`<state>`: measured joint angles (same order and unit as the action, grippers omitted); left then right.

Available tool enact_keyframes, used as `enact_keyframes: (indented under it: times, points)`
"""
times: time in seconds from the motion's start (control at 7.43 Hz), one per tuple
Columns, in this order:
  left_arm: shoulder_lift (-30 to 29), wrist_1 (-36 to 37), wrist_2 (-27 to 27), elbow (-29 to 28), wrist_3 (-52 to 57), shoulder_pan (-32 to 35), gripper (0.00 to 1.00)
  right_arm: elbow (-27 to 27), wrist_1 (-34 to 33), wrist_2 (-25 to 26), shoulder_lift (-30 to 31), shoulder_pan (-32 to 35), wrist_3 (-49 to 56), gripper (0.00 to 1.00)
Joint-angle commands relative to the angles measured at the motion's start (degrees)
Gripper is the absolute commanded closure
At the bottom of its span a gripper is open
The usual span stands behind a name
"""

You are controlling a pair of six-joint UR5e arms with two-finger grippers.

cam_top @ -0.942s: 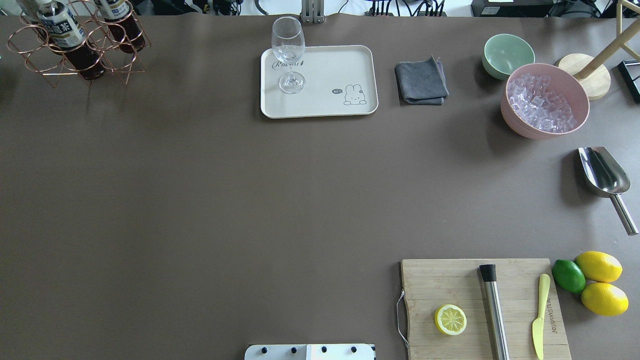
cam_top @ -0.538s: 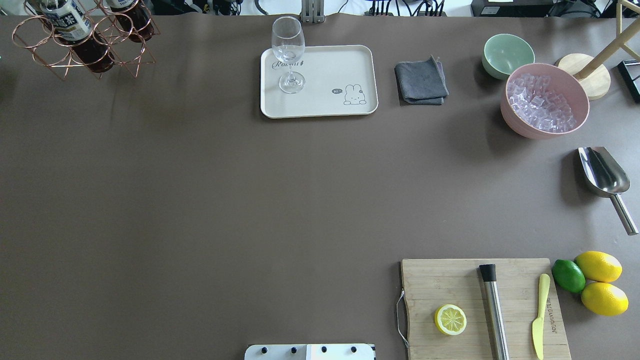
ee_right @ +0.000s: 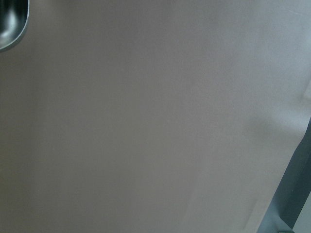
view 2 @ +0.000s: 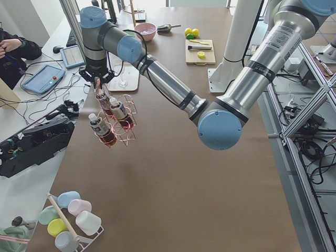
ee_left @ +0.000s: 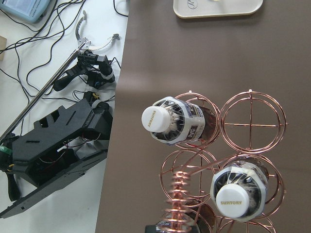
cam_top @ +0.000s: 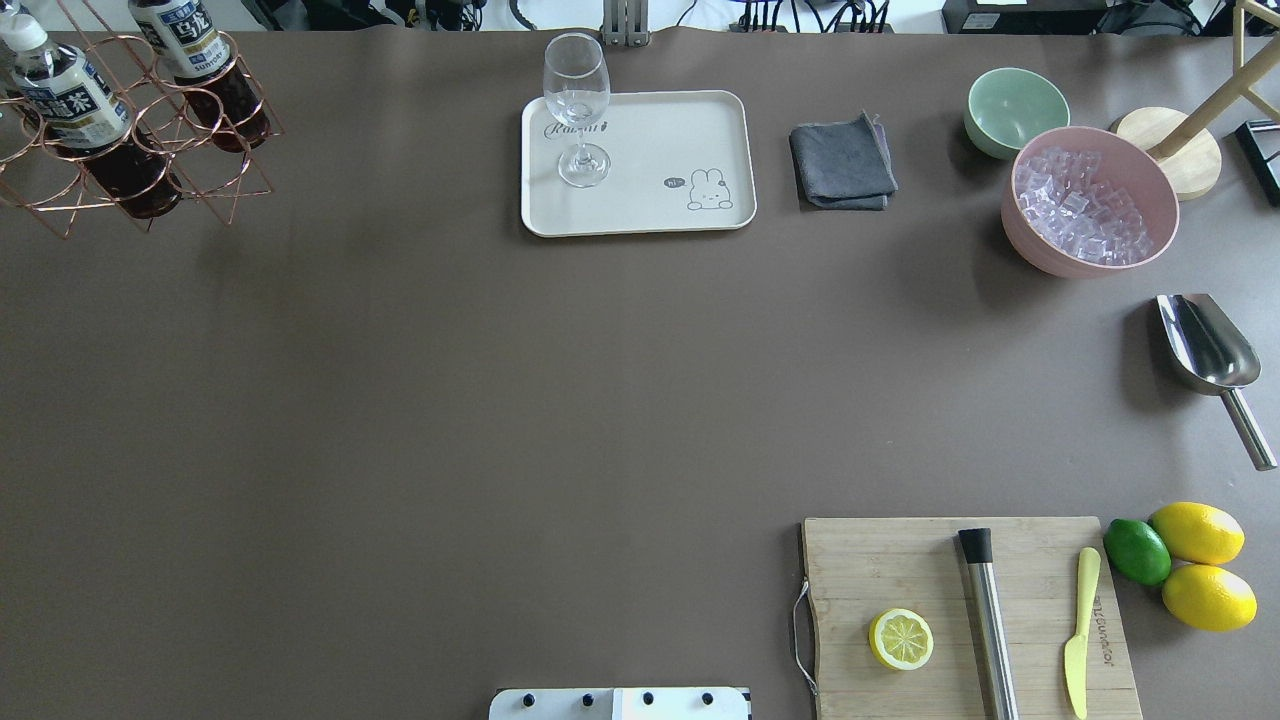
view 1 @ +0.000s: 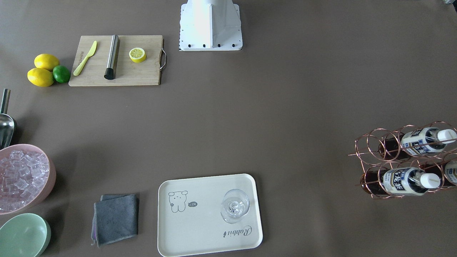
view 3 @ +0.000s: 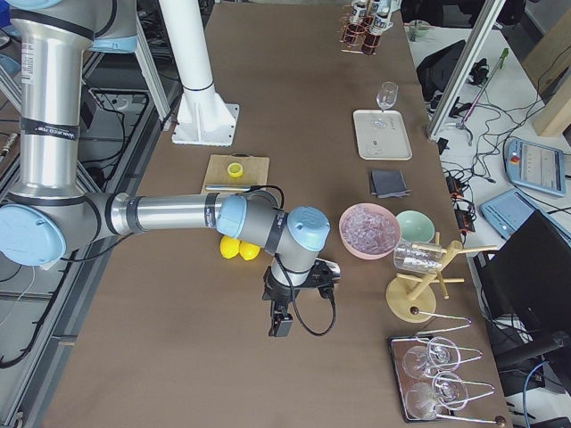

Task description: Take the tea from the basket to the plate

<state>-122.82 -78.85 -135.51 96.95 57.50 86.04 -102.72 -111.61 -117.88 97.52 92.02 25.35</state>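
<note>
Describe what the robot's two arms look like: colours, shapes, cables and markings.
Both arms are round silver-grey metal tubes joined by chunky joints with light blue round caps. The left arm has dark bands where its tubes meet the joints. The right arm ends in a small black tool with a black cable looping beside it. Lettering on one dark band is too small to read.
</note>
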Motion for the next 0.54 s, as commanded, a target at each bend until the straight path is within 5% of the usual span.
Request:
enact_keyframes:
  times: [0.0,0.4]
  points:
    - [6.4,8.6,0.0,12.9,-2.3,0.9,1.00,-1.8,-0.3,-0.5,1.5,-0.1,0.1,0.00]
    - [9.8,8.5,0.3,25.4,-14.2,-11.3,1.00,-2.1,-0.1,-0.6,1.5,-0.5,0.0,0.00]
